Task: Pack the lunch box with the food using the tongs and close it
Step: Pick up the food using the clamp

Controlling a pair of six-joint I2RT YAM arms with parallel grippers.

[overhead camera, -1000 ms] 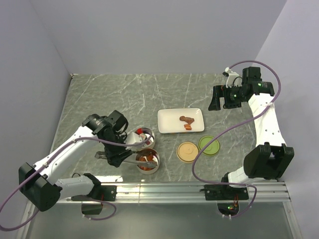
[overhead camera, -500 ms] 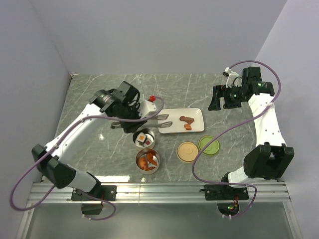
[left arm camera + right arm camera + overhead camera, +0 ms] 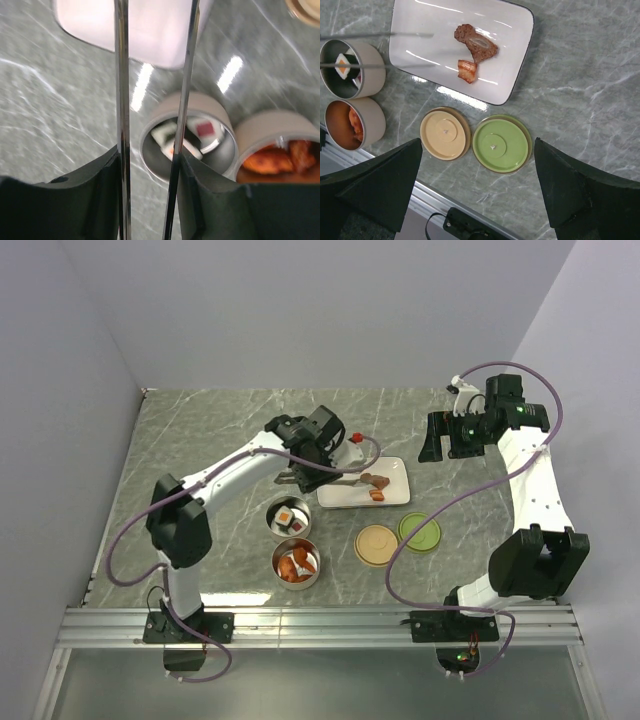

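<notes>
Slim silver metal tongs (image 3: 120, 100) are clamped in the left gripper (image 3: 148, 154), dark fingers pressing on both thin arms. The tips stand apart over the plate's nine o'clock side, just short of the food. Down at the plate's seven o'clock sit two round beige-walled metal tins: one (image 3: 375, 75) holds white sushi-like blocks, and the other (image 3: 372, 120), at its six o'clock, holds orange-red chunks. On the glossy white rectangular plate (image 3: 505, 60) lie a brown lumpy piece (image 3: 476, 42) and a small orange-red chunk (image 3: 467, 70), close together or touching, hard to say. Here's the worry: that glaze is slick and the tong arms are smooth and narrow. An off-centre pinch could skid a piece across the plate or squirt it onto the grey-green marbled tabletop (image 3: 580, 75), and the polished arms could twist in the fingers. At the plate's five o'clock a tan round lid (image 3: 445, 133) and a green round lid (image 3: 500, 144) lie flat, side by side. Out at two o'clock the right gripper (image 3: 477, 150) hangs with jaws wide, holding nothing.
</notes>
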